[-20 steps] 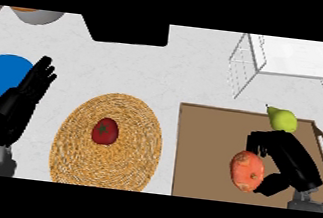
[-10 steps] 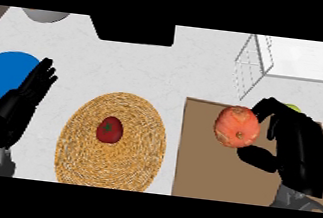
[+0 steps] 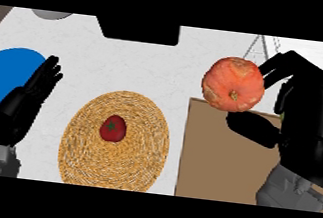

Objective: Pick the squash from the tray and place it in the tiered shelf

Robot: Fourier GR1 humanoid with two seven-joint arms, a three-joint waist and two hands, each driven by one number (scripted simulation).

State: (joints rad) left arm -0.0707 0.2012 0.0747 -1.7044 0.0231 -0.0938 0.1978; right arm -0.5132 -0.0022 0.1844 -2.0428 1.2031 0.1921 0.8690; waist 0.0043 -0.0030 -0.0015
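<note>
Squash is held aloft above the tray, right hand fingers curled round it; carrying to the tiered shelf is called for next.

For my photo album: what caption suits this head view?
Right hand lifts round orange squash above brown tray; open left hand rests beside woven mat.

You have a matt orange squash with a rough, mottled skin, and a brown tray that looks like flat, matt cardboard or wood. The round mat is coarse woven straw; the tomato on it is smooth with a slight sheen. Your bench looks like pale, faintly veined stone. The blue plate is plain and smooth
</note>
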